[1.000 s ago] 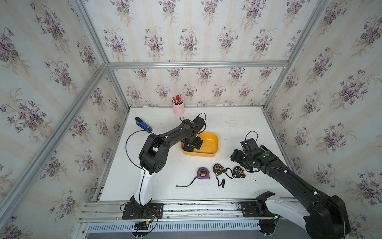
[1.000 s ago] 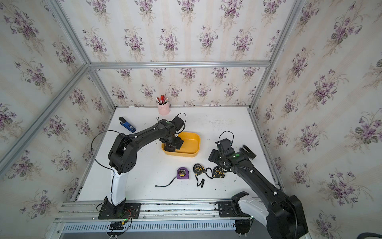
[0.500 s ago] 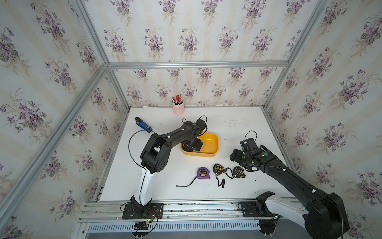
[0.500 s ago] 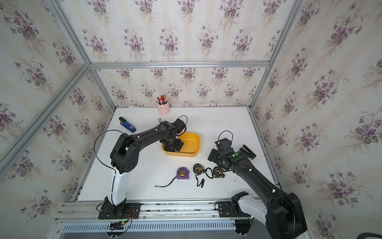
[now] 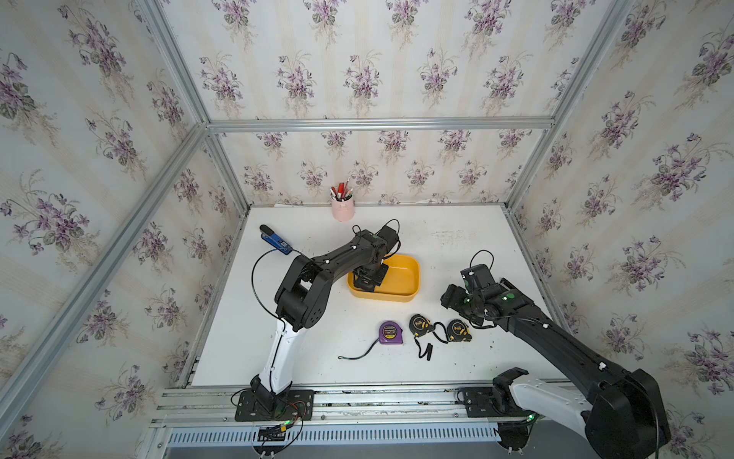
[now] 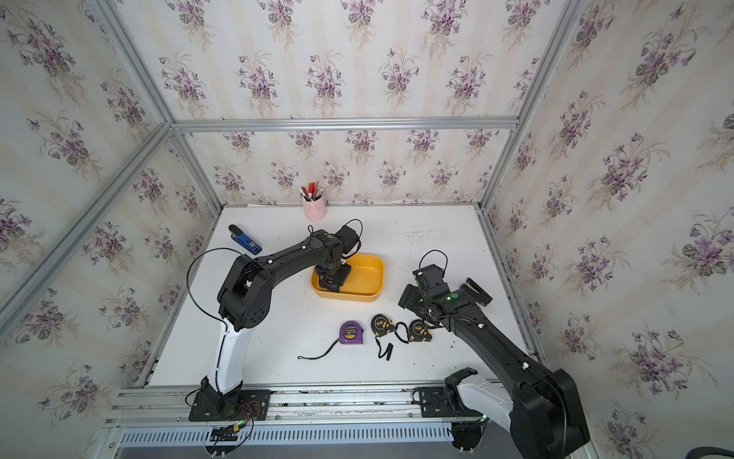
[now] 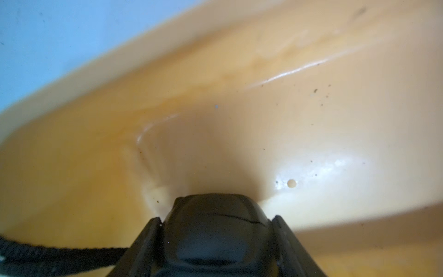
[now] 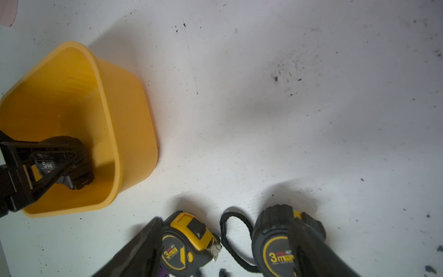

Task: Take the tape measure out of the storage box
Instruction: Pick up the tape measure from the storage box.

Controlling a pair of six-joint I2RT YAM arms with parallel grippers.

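Both top views look steeply down from high above the front edge of the desk (image 5: 456, 238) toward the back wall (image 5: 377, 167), sharing nearly the whole scene, with the storage box (image 6: 367, 274) mid-frame. The left wrist camera sits very close inside that box, blurred, looking down at its floor and a corner. The right wrist camera looks down on desk and box from nearby.

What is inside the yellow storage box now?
A black tape measure marked 5M, clamped by the left gripper. Elsewhere the storage box floor looks bare; the patch beneath them is hidden.
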